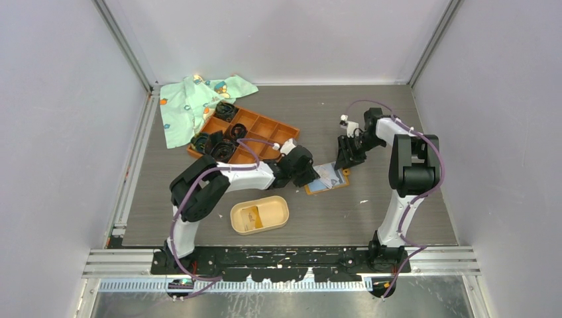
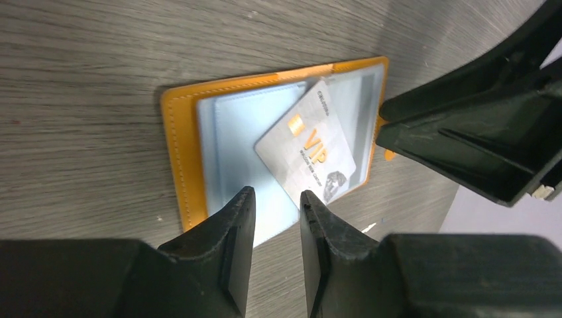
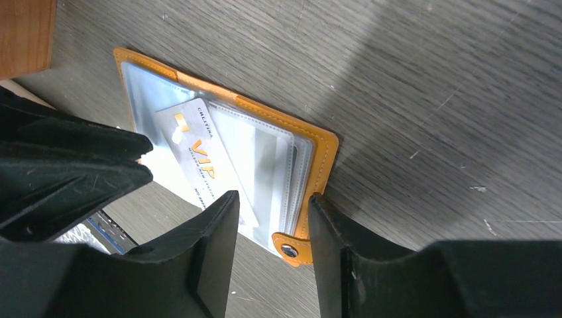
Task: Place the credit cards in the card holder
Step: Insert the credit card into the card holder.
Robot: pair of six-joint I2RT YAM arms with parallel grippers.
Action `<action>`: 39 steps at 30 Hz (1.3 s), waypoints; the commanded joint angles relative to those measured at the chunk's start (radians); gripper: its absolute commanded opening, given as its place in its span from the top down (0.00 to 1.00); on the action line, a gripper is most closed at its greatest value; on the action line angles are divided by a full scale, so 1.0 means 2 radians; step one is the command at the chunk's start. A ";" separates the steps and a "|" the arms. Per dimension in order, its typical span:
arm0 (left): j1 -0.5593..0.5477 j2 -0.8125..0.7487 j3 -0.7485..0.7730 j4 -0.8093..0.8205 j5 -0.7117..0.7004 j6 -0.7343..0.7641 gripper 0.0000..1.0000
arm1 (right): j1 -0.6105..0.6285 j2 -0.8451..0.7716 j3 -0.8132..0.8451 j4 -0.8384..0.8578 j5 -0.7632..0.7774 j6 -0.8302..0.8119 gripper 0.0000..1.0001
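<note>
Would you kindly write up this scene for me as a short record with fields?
wallet: orange wallet, open flat on the table, clear sleeves up
card: silver VIP card lying askew on the sleeves
left: left gripper open, empty, above the wallet's edge
right: right gripper open, over the wallet's snap-tab edge
tray: beige tray, apart from the wallet, nearer the arm bases

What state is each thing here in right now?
Orange stitched wallet: open, flat on table.
Silver VIP card: lying askew on the wallet.
Beige oval tray: upright on table.
Left gripper: open.
Right gripper: open.
Orange compartment tray: holds black coiled bands.
</note>
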 commanded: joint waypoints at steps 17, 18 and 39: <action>0.023 0.038 0.072 -0.068 0.010 -0.020 0.70 | 0.006 0.007 0.019 -0.014 -0.002 -0.012 0.54; 0.024 0.039 0.073 -0.069 0.010 -0.019 0.71 | 0.006 0.007 0.020 -0.015 -0.002 -0.013 0.54; 0.034 0.053 0.107 -0.079 0.021 -0.001 0.72 | 0.011 0.008 0.020 -0.016 0.001 -0.012 0.55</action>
